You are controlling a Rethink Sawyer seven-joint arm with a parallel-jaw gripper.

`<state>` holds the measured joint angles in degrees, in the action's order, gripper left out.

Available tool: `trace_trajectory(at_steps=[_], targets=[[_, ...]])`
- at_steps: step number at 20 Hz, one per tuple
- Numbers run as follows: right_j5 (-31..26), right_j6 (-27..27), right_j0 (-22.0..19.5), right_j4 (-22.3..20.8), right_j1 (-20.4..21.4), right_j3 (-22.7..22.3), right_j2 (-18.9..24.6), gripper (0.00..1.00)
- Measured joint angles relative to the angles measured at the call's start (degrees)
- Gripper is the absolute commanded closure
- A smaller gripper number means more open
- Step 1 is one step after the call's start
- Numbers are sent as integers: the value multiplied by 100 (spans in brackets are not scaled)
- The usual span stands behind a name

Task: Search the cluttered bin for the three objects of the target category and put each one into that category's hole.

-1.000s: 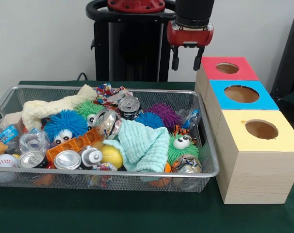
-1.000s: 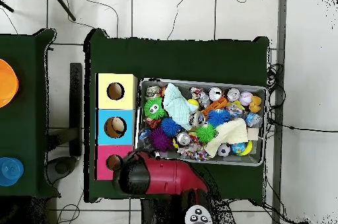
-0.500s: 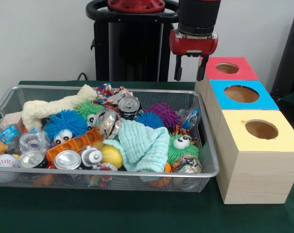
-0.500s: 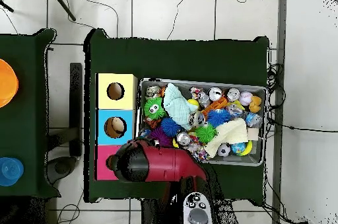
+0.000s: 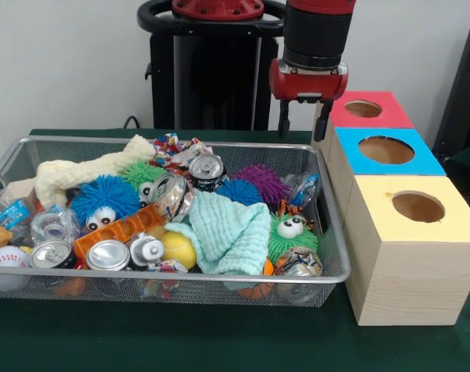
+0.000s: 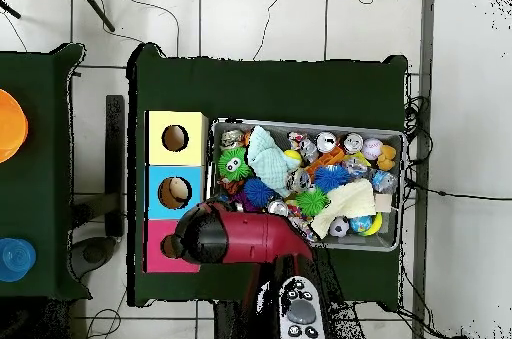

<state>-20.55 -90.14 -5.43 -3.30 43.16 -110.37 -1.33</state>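
Observation:
My gripper [image 5: 302, 130] hangs open and empty above the far right corner of the wire bin [image 5: 181, 274], just left of the red box [image 5: 392, 116]. In the bin lie several drink cans, among them one [image 5: 207, 168] at the back and one [image 5: 107, 256] at the front. Around them are a blue fuzzy ball [image 5: 103, 198], a green fuzzy ball [image 5: 292, 232], a purple spiky ball [image 5: 264, 182], a mint cloth [image 5: 235, 229] and a cream cloth [image 5: 88, 170]. In the overhead view the red arm [image 6: 240, 238] covers the gripper.
Three wooden boxes with round holes stand in a row right of the bin: the red one, a blue one [image 5: 423, 160] and a yellow one [image 5: 452, 221]. From above, the arm hides part of the red box [image 6: 155, 255]. A yellow ball [image 5: 178, 249] and a baseball [image 5: 6, 260] lie near the bin's front.
The gripper has come down in the front view. From above, the arm has moved further in over the bin. Nothing in the bin has moved.

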Motion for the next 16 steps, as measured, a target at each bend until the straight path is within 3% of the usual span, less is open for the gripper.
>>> trace_trajectory(at_steps=[16], targets=[[95,0,-1,0,-251,59,1,0]])
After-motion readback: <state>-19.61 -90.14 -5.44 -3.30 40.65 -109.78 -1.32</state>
